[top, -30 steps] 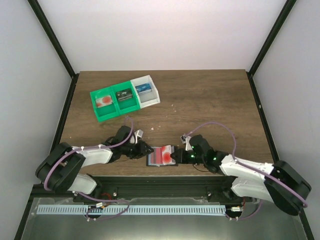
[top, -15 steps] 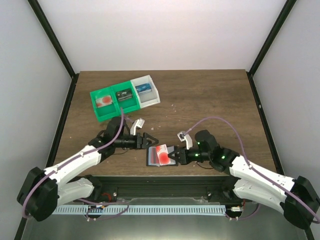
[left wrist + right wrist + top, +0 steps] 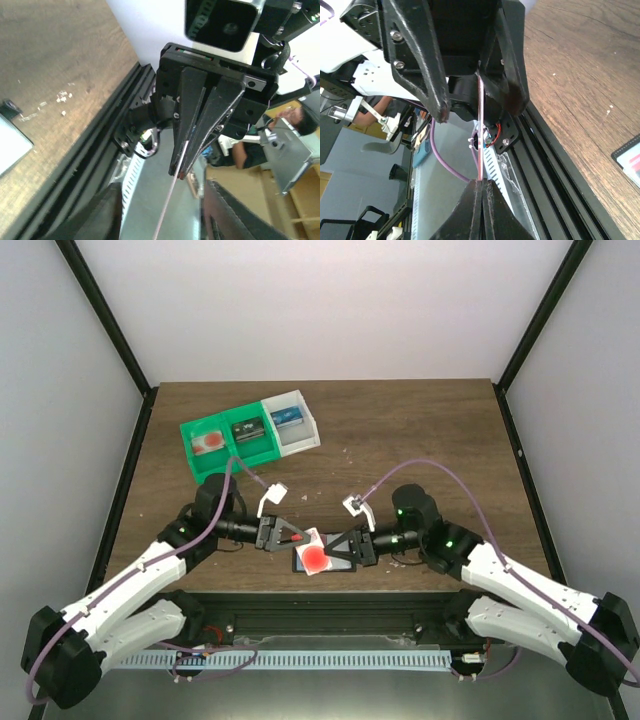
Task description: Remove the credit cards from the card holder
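Note:
A pale credit card with a red spot (image 3: 314, 556) hangs high above the black card holder (image 3: 340, 567) near the table's front edge. My right gripper (image 3: 345, 545) is shut on the card's right end; the right wrist view shows the card (image 3: 480, 125) edge-on, rising out of the closed right gripper (image 3: 481, 184). My left gripper (image 3: 287, 535) is open, one finger on each side of the card's left end. In the left wrist view the card (image 3: 172, 200) runs as a thin line through the left gripper (image 3: 162, 200). The holder's edge (image 3: 629, 156) lies on the wood.
A green-and-white three-compartment tray (image 3: 262, 448) stands at the back left; it holds a pink-red card (image 3: 207, 443), a black item (image 3: 246, 429) and a blue item (image 3: 286, 418). The black front rail (image 3: 330, 597) runs just below the holder.
My left gripper has risen, and its open fingers now straddle the card's left end. My right gripper has lifted and turned with the card, and the card now stands off the holder.

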`<state>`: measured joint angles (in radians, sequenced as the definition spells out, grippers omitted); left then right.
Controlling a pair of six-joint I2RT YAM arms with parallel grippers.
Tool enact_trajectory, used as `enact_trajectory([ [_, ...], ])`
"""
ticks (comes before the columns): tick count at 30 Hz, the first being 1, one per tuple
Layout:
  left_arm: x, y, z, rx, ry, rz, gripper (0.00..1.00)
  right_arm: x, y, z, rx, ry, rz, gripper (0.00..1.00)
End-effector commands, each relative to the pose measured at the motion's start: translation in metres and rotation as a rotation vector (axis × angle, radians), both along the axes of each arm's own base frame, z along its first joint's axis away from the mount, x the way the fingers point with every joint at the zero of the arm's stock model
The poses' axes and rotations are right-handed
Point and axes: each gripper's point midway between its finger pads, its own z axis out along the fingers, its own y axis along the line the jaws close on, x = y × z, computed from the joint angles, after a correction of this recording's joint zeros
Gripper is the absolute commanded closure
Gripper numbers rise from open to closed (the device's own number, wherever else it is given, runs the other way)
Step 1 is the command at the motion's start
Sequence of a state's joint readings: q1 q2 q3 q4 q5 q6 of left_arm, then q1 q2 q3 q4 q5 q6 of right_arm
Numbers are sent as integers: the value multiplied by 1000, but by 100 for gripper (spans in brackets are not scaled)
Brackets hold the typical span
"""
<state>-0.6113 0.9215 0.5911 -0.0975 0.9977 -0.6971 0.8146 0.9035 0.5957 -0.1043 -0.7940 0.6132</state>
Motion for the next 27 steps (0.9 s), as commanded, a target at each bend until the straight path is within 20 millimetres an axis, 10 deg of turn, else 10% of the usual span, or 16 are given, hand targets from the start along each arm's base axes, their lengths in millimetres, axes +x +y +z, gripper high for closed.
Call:
enact_trajectory([
  [1,-12,-1,14,-42,-20,-83,61,-3,1,27,47,-36,28,99],
  [7,-9,-1,12,-21,-42,-74,99,-2,-1,22,23,-20,19,100],
  [17,24,6,-3,74,-8,165,100,20,-8,28,-34,-35,-145,46],
  [24,72,43,-7,194,-78,556,100,42,-18,20,-89,-56,-292,3],
  [27,99,69,-2,261,-119,764,100,47,-19,17,-101,-67,-315,0],
])
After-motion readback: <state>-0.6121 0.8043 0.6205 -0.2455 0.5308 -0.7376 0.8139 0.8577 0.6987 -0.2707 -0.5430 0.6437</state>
